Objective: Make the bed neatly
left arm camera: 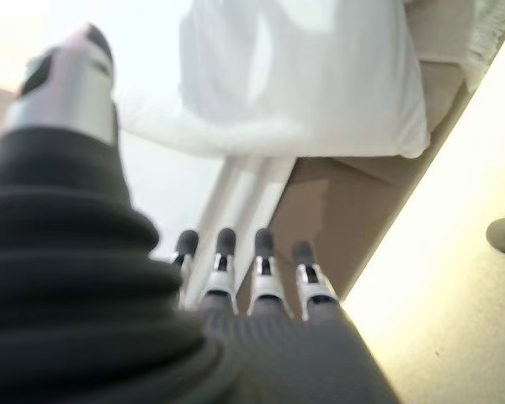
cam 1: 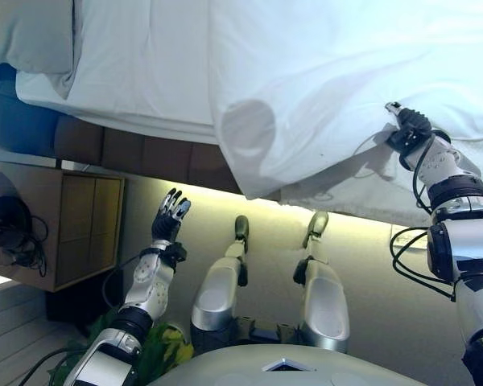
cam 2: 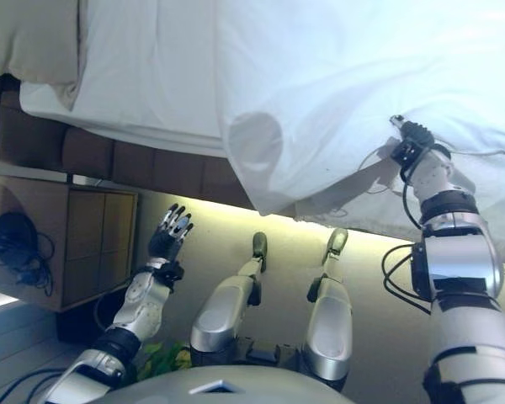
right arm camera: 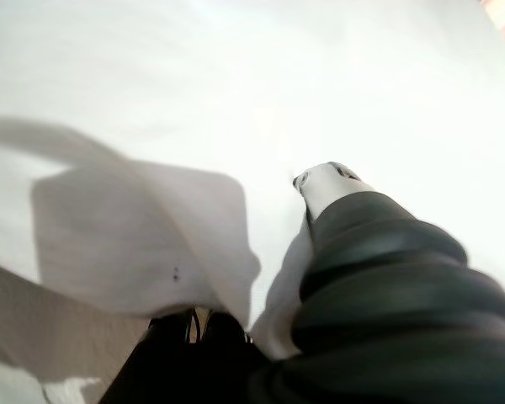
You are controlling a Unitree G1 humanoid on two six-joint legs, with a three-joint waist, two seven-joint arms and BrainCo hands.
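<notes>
Duvet: white, lay across the bed, edge hanging over the near side.
Right hand: at that edge; fingers closed on the cloth.
Left hand: fingers straight, empty, below the bed.
Advice: pull evenly; add left hand.

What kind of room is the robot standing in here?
Most likely a bedroom, perhaps a hotel room. A bed with a white duvet and a pillow fills the upper view, a wooden nightstand stands beside it, and the right hand is at the duvet's edge.
</notes>
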